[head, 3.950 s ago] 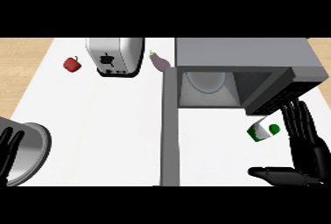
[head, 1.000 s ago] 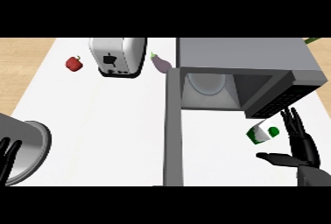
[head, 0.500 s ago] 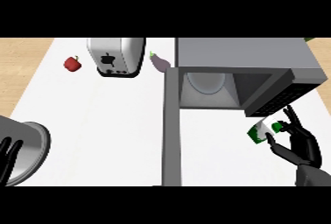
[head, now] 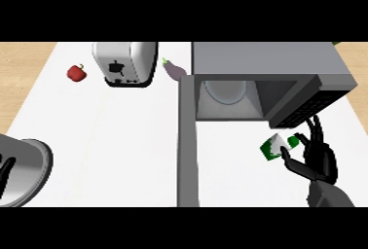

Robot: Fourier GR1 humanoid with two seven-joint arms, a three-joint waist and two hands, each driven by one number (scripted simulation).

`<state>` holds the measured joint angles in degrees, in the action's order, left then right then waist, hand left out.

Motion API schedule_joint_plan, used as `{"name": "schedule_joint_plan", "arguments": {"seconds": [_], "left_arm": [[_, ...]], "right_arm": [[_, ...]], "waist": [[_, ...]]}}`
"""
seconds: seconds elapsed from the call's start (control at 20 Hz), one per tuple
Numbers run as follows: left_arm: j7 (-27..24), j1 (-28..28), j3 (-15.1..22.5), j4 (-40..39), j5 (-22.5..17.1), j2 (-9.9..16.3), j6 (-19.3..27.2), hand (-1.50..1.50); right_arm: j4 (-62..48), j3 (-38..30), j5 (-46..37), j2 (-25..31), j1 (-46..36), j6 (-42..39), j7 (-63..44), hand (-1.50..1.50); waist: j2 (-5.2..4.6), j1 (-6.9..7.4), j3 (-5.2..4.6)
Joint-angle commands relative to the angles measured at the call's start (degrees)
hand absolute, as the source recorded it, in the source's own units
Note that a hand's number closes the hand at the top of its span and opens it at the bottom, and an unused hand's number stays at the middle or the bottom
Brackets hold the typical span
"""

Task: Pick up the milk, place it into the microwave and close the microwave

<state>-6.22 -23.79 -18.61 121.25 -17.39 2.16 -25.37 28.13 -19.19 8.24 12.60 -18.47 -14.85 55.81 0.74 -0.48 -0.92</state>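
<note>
Step in hand: the pick. The small green-and-white milk carton [head: 277, 147] lies on the white counter top [head: 108, 146], just in front of the grey box-shaped microwave [head: 266, 58] and below its dark control panel. It is outside the cavity, not lifted as far as I can judge.

Right hand [head: 316, 158], black, comes up from the lower right edge. The thumb [head: 291, 163] reaches in under the carton's right side; the index finger is bent in to the carton's right end, opposite the thumb, and the other fingers [head: 316, 131] stand apart behind it. The hand brackets the carton's right edge. Contact looks likely at the thumb, and the index finger closes on the carton from the other side; I read it as grasped.

Left hand [head: 7, 175]: only dark fingers at the left edge, over the round metal pan [head: 28, 165]. Cannot tell their state.

The microwave door [head: 188, 141] stands open, seen edge-on as a grey slab running toward the viewer, left of the cavity with the pale round turntable [head: 226, 90].

Off-task items: red bell pepper [head: 77, 73], silver toaster [head: 126, 63], purple aubergine [head: 173, 69], all at the far side of the counter.

Next move, as judged: lift the carton, then carry it up and left into the cavity, clear of the control panel; door closing comes last
</note>
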Motion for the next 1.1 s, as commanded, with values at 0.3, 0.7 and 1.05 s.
{"name": "schedule_joint_plan", "arguments": {"seconds": [0.3, 0.7, 1.05], "left_arm": [[-0.56, 0.16, -2.41, -1.43, -1.73, 0.82, -0.29, -1.50], [-1.03, -3.81, -2.98, 1.16, -1.90, -0.06, -2.09, -1.50], [-2.64, -5.63, -3.20, 0.57, -1.72, -2.02, -3.98, -1.50]], "right_arm": [[12.08, 9.77, -3.10, -7.37, 1.28, -1.50, -4.66, 1.50], [39.40, 19.11, -3.28, -12.44, 14.75, 4.30, -19.39, 1.50], [62.88, 33.08, 2.57, -12.57, 28.19, 16.20, -31.24, 1.50]], "waist": [[-0.34, 0.15, 0.78], [-0.10, -0.58, 0.75], [-0.51, 0.31, 0.88]]}}
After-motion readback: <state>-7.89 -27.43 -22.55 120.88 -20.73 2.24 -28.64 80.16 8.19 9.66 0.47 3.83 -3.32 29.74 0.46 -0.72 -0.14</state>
